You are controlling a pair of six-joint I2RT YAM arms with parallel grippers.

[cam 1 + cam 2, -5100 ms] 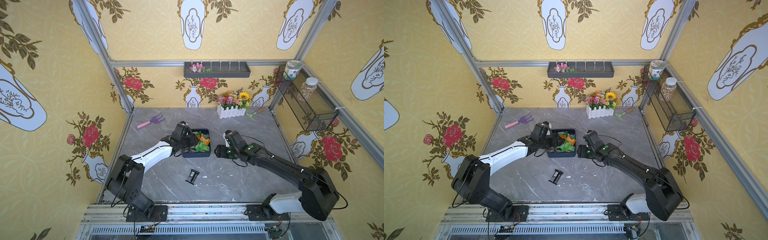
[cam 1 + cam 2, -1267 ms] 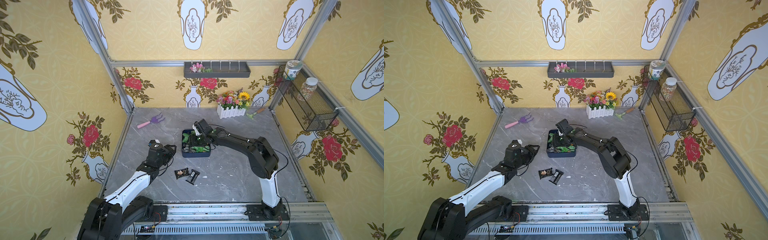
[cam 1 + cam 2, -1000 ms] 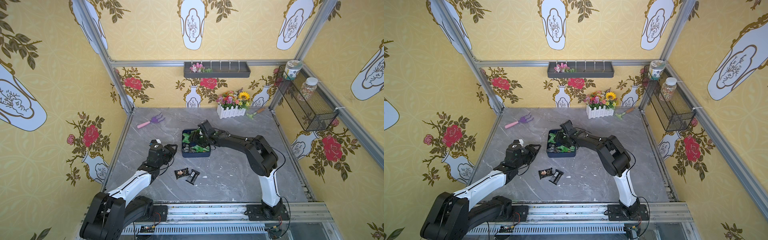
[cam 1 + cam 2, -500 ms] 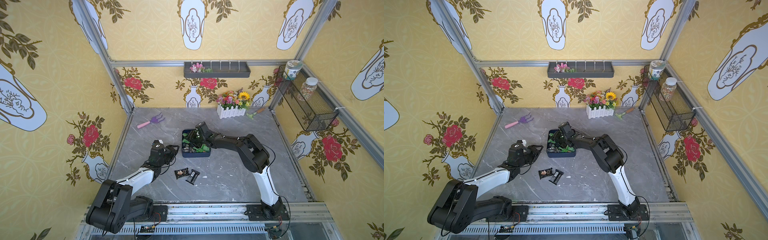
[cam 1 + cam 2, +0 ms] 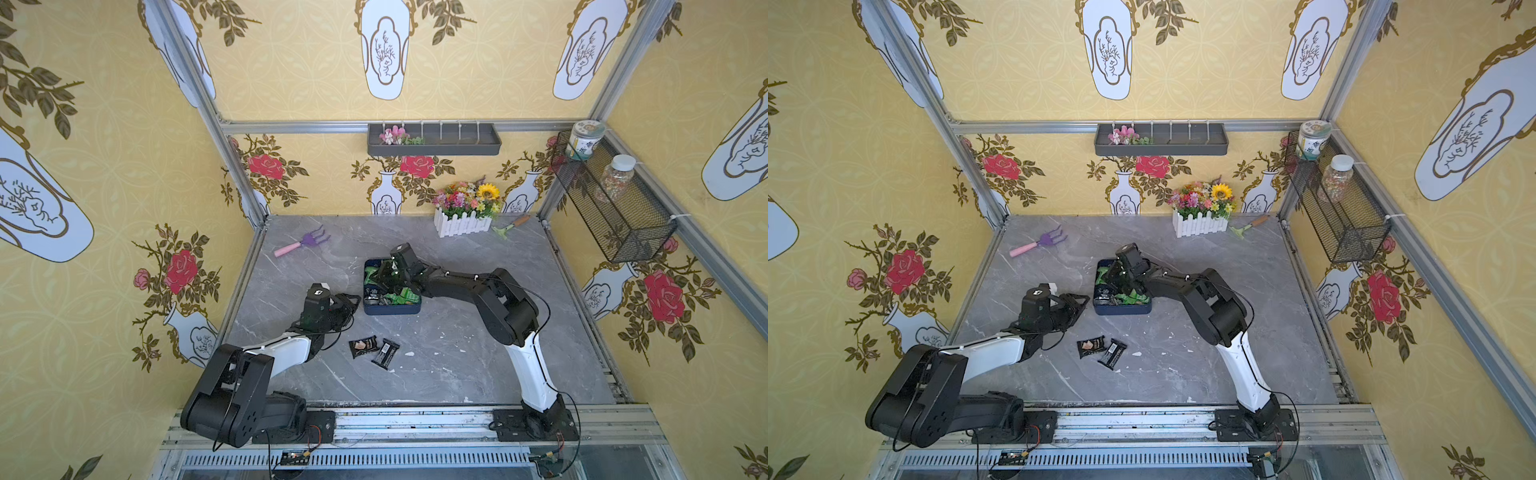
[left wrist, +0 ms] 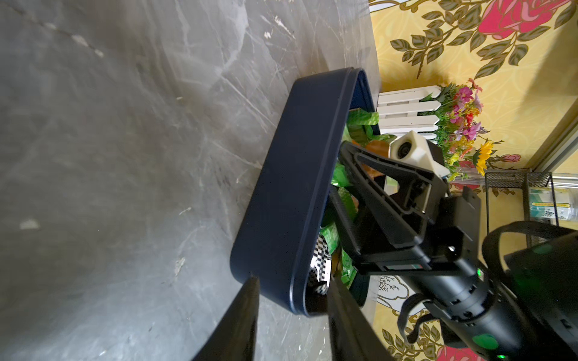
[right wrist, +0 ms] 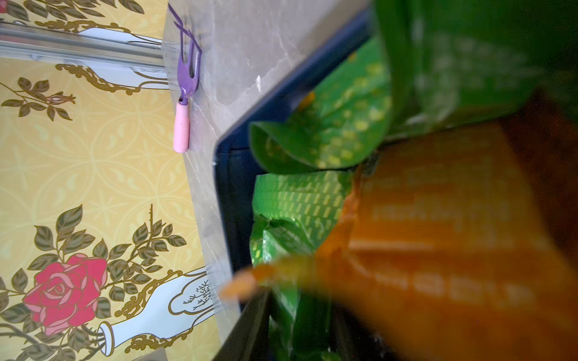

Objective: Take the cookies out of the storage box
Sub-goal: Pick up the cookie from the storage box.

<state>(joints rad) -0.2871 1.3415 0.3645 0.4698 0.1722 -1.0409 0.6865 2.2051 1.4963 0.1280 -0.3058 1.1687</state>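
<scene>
On the grey tabletop [image 5: 457, 353], we are seeing the right gripper [image 5: 384, 278] down among the cookies [image 5: 401, 296] in the storage box [image 5: 392, 310], grip indiscernible. Frame-left, the left gripper [image 5: 352, 301] is hovering half-open, empty.

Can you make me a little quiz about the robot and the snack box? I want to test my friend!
1. How many cookie packets lie on the table outside the storage box?
2. True or false: the right gripper is picking up the purple rake.
3. What colour is the storage box? A red, B navy blue, C white.

Key: 1. Two. 2. False, it reaches into the storage box. 3. B.
</scene>
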